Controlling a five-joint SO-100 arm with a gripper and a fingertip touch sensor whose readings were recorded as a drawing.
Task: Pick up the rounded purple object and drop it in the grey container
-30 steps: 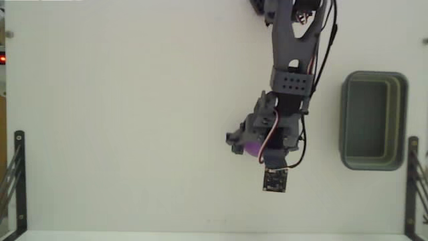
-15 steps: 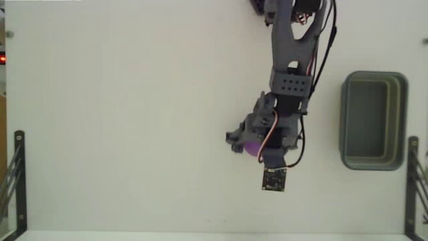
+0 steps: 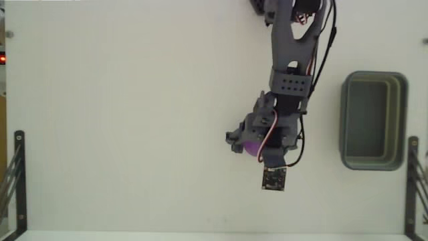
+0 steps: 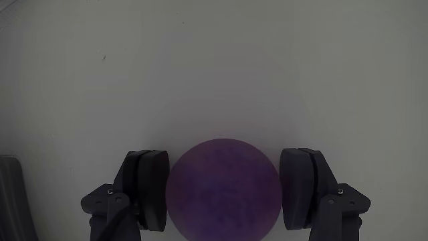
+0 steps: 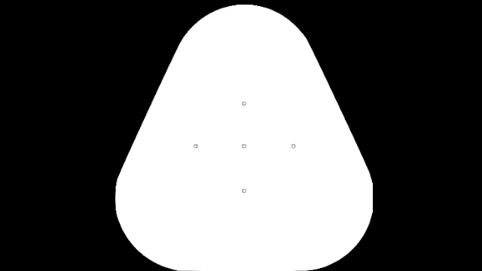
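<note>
Gripper [image 4: 224,194] was closed on the rounded purple object [image 4: 224,189]. In the wrist view the ball sat at bottom centre of the frame, wedged between the two dark fingers [image 4: 148,187], one pressed against each side, and its lower edge was cut off by the frame. Bare white table [image 4: 214,67] filled the rest of that view. A dark grey strip showed at the far left edge, too little of it to identify.

In the fixed view the arm [image 3: 292,63] came in from the top edge, right of centre, and reached down to about mid-frame. Gripper [image 3: 249,147] was just right of centre, slightly below the middle. Only a sliver of the purple object [image 3: 251,148] showed there, under the gripper body. I couldn't tell from either view whether the ball was touching the table or lifted.

The grey container [image 3: 345,120] sat near the right edge, mid-height, long side running vertically in the frame, well apart from the gripper and ball. Its interior looked empty. Black metal brackets [image 3: 17,181] were at the lower left and lower right edges of the fixed view.
</note>
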